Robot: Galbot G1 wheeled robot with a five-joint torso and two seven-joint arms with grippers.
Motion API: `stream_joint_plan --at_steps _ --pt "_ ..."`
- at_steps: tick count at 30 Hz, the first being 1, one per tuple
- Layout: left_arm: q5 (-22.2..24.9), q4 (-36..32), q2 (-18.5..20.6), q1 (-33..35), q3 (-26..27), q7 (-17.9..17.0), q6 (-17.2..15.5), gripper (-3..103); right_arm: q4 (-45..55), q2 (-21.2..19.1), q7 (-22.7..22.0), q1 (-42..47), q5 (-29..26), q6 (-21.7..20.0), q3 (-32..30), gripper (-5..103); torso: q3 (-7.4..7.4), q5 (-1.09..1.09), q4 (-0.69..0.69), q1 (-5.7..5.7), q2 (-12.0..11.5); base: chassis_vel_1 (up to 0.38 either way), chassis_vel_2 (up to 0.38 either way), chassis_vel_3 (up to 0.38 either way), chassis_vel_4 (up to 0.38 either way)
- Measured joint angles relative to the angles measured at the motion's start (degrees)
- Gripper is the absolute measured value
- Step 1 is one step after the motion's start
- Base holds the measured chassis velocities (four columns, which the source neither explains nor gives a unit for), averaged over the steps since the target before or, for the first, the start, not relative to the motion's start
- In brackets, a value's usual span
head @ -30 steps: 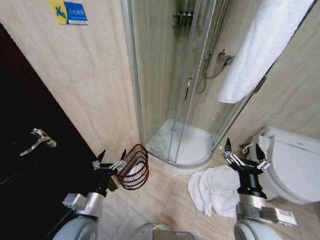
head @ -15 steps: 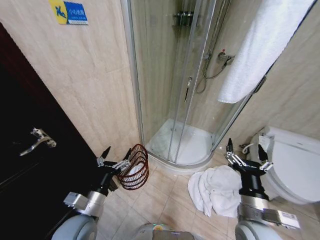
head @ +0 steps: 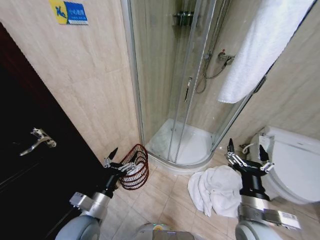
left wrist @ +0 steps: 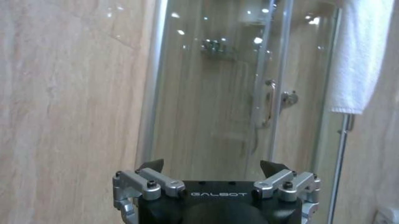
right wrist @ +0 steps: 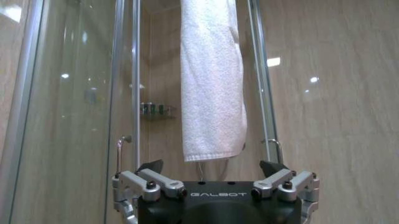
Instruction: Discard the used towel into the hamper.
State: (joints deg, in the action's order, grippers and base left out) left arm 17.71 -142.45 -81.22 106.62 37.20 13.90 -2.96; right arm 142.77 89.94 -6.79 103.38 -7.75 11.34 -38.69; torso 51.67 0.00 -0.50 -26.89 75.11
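I see the used towel (head: 216, 190) crumpled on the floor, well apart from the hamper (head: 135, 166). My left gripper (head: 120, 159) hovers beside the hamper, jaws apart; my right gripper (head: 246, 154) hangs over the towel, also spread.

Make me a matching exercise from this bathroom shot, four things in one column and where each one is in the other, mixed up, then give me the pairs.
Things:
1. hamper
2. crumpled white towel
3. hanging white towel
4. left gripper

Places:
A. draped high beside the shower enclosure
B. floor, between shower and toilet
C. just beside the hamper's rim, open
D. floor by the tiled wall, left of the shower

Pairs: 1-D, 2-B, 3-A, 4-C
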Motion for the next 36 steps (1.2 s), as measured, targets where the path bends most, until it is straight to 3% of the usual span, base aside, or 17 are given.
stream_joint_plan --at_steps 7,9,11,12,14,15,18,22,30,36 --pt "-0.7 0.1 0.4 -0.1 0.4 1.7 -1.1 100 0.0 0.0 0.0 0.0 0.0 0.0 0.0 100 0.00 0.00 0.00 0.00 0.0 0.000 0.000 0.000 0.000" --pt "-0.9 0.3 0.8 -0.4 0.9 4.3 -1.2 100 -0.1 0.0 -0.1 0.0 0.0 0.0 -0.1 100 0.00 0.00 0.00 0.00 0.0 0.000 0.000 0.000 0.000" --pt "-0.9 0.4 1.0 -0.6 1.1 4.8 -1.1 100 -0.1 0.0 -0.1 -0.1 0.0 0.0 0.0 100 0.00 0.00 0.00 0.00 0.0 0.000 0.000 0.000 0.000" --pt "-0.9 0.4 1.1 -0.7 1.2 4.5 -1.0 100 -0.2 0.0 -0.2 -0.1 0.0 0.0 0.0 100 0.00 0.00 0.00 0.00 0.0 0.000 0.000 0.000 0.000" --pt "-1.5 0.4 0.9 -0.8 1.0 0.1 -0.6 101 -0.1 0.0 -0.3 0.0 0.3 0.1 0.1 100 0.00 0.00 -0.01 0.00 0.0 0.000 0.000 0.000 0.000" --pt "-1.5 0.4 0.9 -0.8 1.0 0.1 -0.6 101 -0.1 0.0 -0.3 0.0 0.3 0.1 0.1 100 0.00 0.00 -0.01 0.00 0.0 0.000 0.000 0.000 0.000" --pt "-4.4 -0.5 -0.2 -0.8 0.4 -5.9 -0.9 99 0.1 0.0 -0.4 0.4 0.4 0.2 0.1 100 0.00 0.00 0.00 0.00 0.0 0.000 0.000 0.000 0.000" --pt "-5.8 -0.7 -0.4 -0.5 0.2 -8.4 -1.1 98 0.2 0.2 -0.6 0.5 0.8 0.3 0.1 100 0.00 0.00 0.00 0.00 0.0 0.000 0.000 0.000 0.000" --pt "-5.1 -0.7 -0.8 -0.2 -0.1 -9.1 -1.4 98 0.2 0.3 -0.6 0.6 1.0 0.4 0.4 100 0.00 0.00 0.00 0.00 0.0 0.000 0.000 0.000 0.000" --pt "-4.4 -0.8 -1.3 0.4 -0.7 -7.5 -2.1 98 0.2 -0.2 -0.7 0.3 0.8 0.3 0.4 100 0.00 0.00 0.00 0.00 0.0 0.000 0.000 0.000 0.000"
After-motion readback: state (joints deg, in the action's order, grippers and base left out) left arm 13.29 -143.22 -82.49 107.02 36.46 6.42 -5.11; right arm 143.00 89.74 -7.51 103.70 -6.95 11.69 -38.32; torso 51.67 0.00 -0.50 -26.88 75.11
